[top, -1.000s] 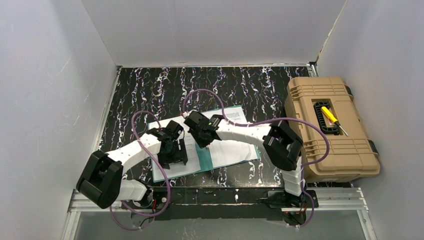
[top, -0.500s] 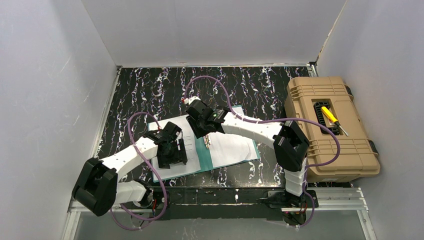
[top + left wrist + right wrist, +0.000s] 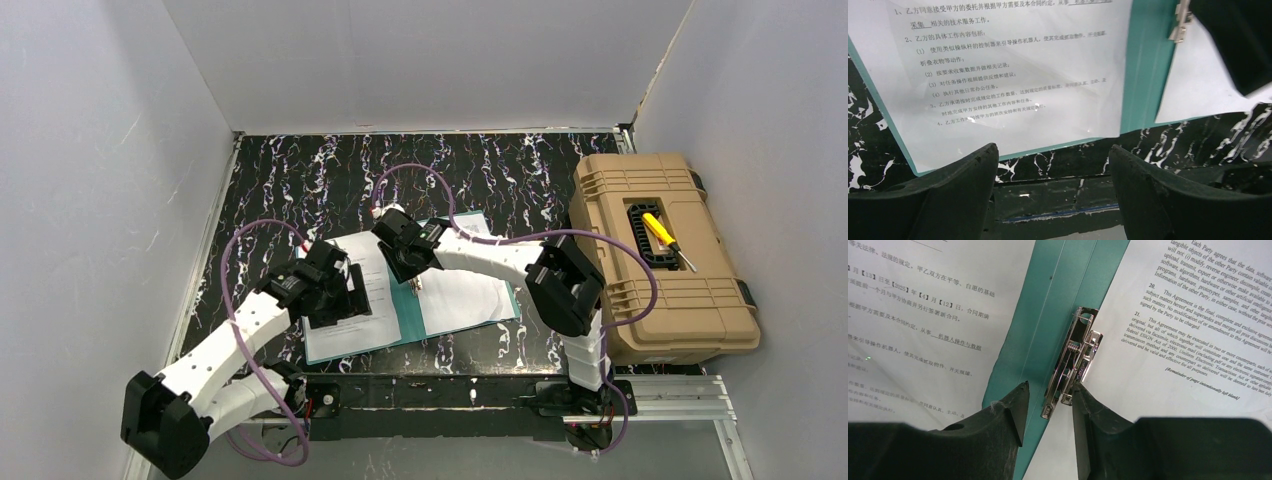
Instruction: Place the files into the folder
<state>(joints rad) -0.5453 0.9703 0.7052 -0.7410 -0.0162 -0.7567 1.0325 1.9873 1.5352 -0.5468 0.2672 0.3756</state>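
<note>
The teal folder point(image 3: 408, 310) lies open on the table. A white sheet of the files point(image 3: 372, 268) lies on its left half, another point(image 3: 462, 295) on its right half. A metal clip point(image 3: 1075, 360) sits on the spine point(image 3: 1058, 305). My right gripper point(image 3: 1048, 395) is open over the clip's lower end; neither fingertip point(image 3: 1079, 395) touches the clip. In the top view the right gripper point(image 3: 408, 268) hovers over the spine. My left gripper point(image 3: 1053, 165) is open and holds nothing, above the near edge of the folder point(image 3: 1148, 75) and the left sheet point(image 3: 1013, 75).
A tan toolbox point(image 3: 660, 300) with a yellow screwdriver point(image 3: 665, 238) in its lid recess stands at the right. White walls enclose the black marbled table point(image 3: 300, 180) on three sides. The right arm point(image 3: 1238, 40) shows at the top right of the left wrist view.
The right gripper's jaws have parted at the clip. The left gripper has risen over the left sheet, opening a little wider.
</note>
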